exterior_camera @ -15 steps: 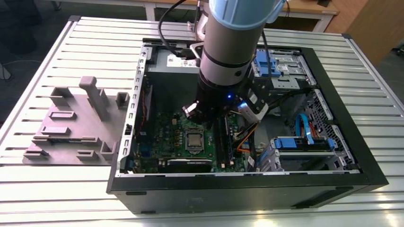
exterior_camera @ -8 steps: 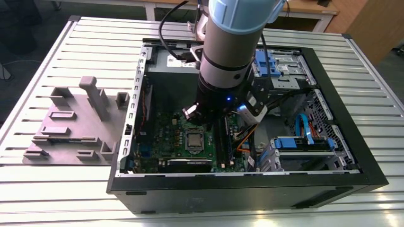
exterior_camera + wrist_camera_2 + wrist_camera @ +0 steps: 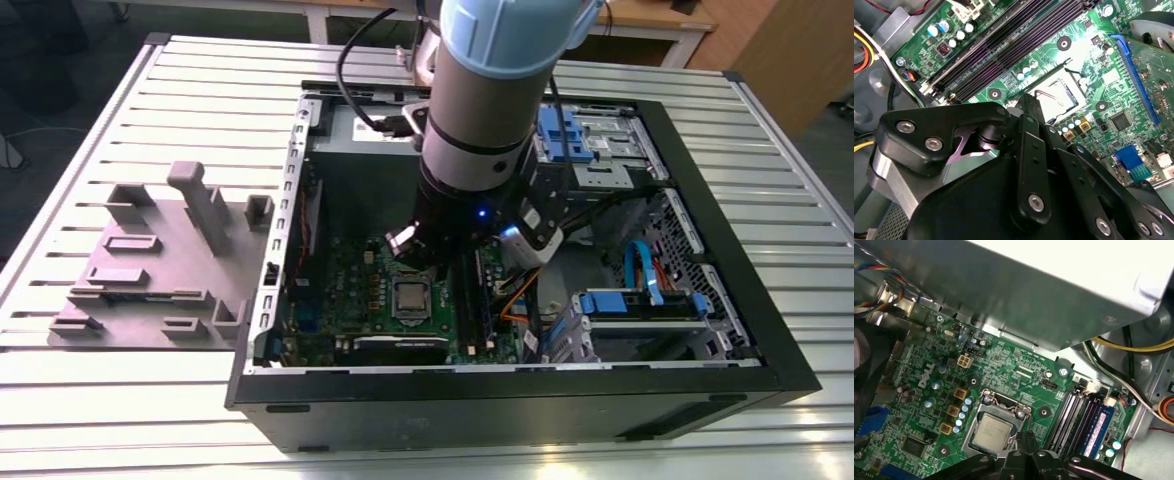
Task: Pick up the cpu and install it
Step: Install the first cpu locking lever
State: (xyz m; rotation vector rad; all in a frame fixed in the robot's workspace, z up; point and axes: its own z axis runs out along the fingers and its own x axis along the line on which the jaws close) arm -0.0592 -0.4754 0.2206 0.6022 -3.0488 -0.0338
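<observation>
Inside an open black computer case (image 3: 694, 330) lying on its side on a slatted metal surface (image 3: 107, 400), a robot arm (image 3: 487, 100) is reaching down over the green motherboard (image 3: 1019, 370). Its black pincer (image 3: 1024, 440) is hanging just above the board, and in the first wrist view its two fingertips are pressing together with no gap and nothing between them. The cpu (image 3: 992, 431), a small silvery square, is sitting flat in its socket on the motherboard, with the socket's metal frame (image 3: 1004, 405) standing around it. The closed tips are hovering just beside one edge of the chip; whether they are touching it I cannot tell. In the exterior view the cpu (image 3: 411, 297) is showing as a pale square below the arm's wrist. Long dark memory slots (image 3: 1074, 420) are running alongside the socket. Outside the case, toward the exterior view's left, a grey moulded holder (image 3: 160, 260) is resting on the surface. Blue drive brackets (image 3: 567, 130) are sitting at the case's far corner.
</observation>
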